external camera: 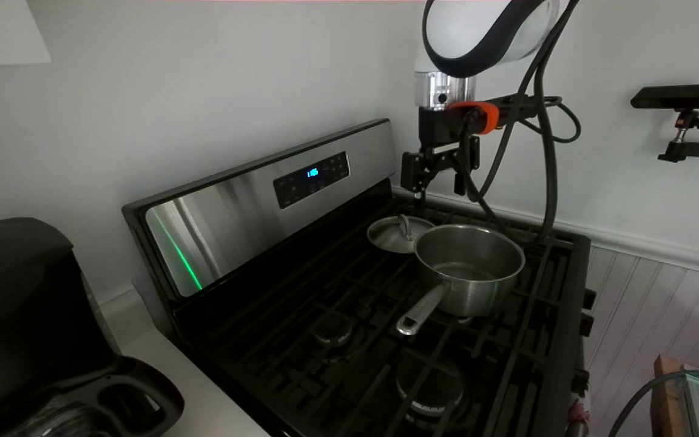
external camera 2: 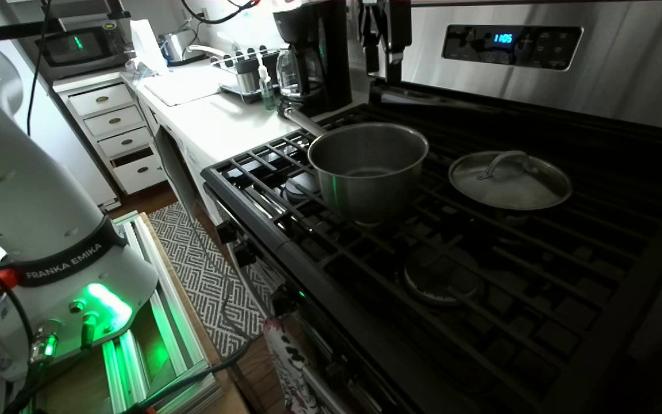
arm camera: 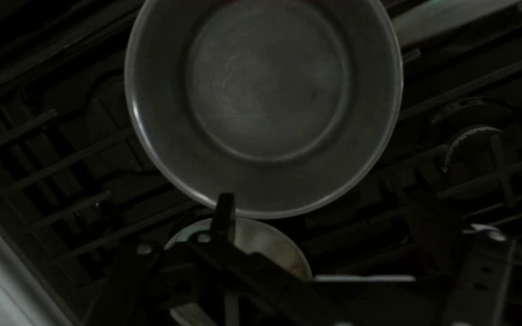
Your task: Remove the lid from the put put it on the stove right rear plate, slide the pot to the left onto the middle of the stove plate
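Observation:
The pot (external camera: 471, 291) is uncovered and stands upright on the grates of the stove (external camera: 349, 376); it also shows in an exterior view (external camera 2: 368, 190) and the wrist view (arm camera: 265, 90). Its inside looks empty. Its long handle points toward the coffee maker. The lid (external camera: 392, 233), with an arched handle, lies on the grate between pot and back panel; it also shows in an exterior view (external camera 2: 509, 187). In the wrist view the lid (arm camera: 270, 246) is partly hidden by a finger. My gripper (external camera: 440, 191) is open and empty, above the lid and pot; its fingers (arm camera: 329, 203) stand wide apart.
The stove's back panel (external camera: 234, 230) rises behind the grates. A black coffee maker (external camera: 22, 315) stands on the counter beside the stove. Arm cables (external camera: 547, 152) hang near the pot. A wall (external camera: 659, 291) borders the stove's far side. A dish rack (external camera 2: 245, 72) stands farther along the counter.

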You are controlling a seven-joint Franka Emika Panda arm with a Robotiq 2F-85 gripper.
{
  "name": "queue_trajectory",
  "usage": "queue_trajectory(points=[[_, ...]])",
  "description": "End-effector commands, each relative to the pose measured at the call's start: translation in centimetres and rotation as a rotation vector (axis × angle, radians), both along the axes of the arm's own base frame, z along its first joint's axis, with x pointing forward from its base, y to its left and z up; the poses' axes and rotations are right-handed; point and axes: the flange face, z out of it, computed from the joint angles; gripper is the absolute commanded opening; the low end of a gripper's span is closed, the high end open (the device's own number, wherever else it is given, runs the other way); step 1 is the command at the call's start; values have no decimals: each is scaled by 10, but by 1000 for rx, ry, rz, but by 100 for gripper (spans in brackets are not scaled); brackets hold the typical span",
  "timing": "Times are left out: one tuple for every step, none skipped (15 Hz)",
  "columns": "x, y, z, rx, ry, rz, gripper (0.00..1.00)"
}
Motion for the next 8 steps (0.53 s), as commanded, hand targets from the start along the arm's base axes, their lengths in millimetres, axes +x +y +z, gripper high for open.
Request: queue_trajectory(points=[[-22,-6,36,-44,-42,38,100],[-26,-6,43,-46,-46,46,100],[-29,-7,48,-53,-53,46,100],[-33,-7,54,-54,-58,48,100],[-36,-8,58,-49,-63,45,100],[-39,-8,62,-51,-66,40,100],[-43,-9,64,-49,-68,33,100],[-46,-10,65,-49,-69,27,100]])
